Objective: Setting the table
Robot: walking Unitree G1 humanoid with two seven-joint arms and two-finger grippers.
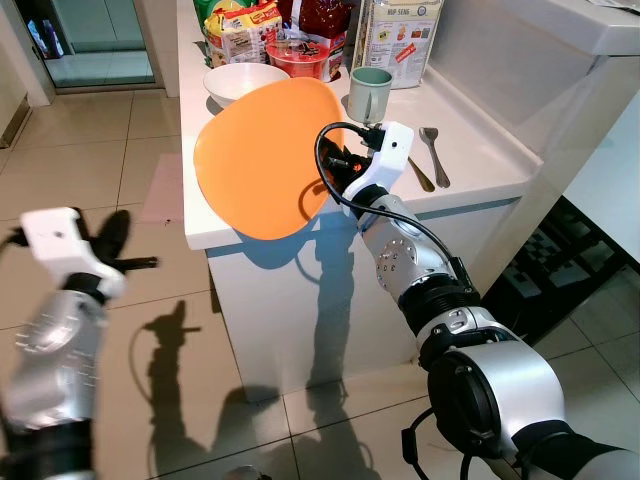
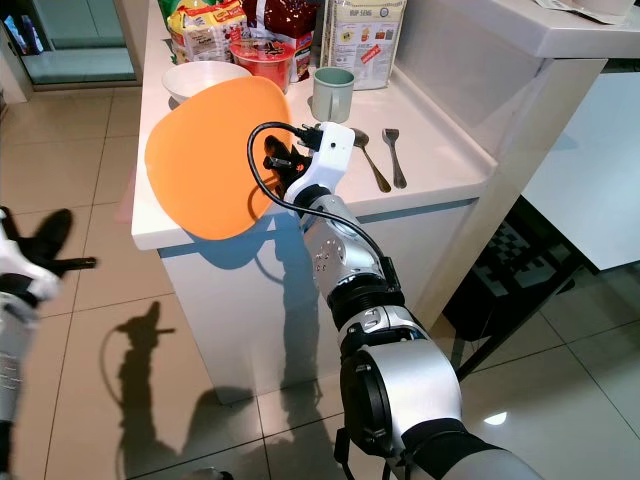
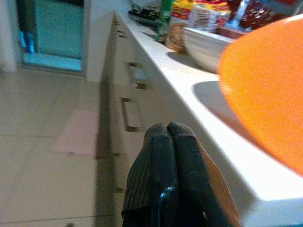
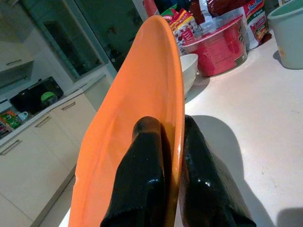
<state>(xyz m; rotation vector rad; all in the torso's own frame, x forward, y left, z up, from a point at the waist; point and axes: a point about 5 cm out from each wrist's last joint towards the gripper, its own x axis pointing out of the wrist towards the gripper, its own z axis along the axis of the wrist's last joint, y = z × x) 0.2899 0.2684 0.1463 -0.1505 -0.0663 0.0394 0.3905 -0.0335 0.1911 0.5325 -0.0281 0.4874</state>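
From the left eye view, the right end effector is seen closed on the rim of an orange plate, which is held tilted on edge above the front corner of the white counter. Part of the plate's lower edge hangs out past the counter's front. Behind the plate a white bowl is partly hidden; a pale green mug stands just beyond the wrist, and a spoon and fork lie side by side to the right. Snack packets are lined up at the back. The left end effector is held out over the tiled floor, well apart from the counter; its fingers look pressed together.

In the right eye view, the same grip is shown: the black fingers are largely hidden behind the wrist housing and cable.

In the left wrist view, the two black pads are seen touching with nothing between them, and the plate's edge is cut off at the frame's side.

In the right wrist view, the plate's rim is pinched between the two fingers, one on each face. A red tub is seen beyond on the counter.
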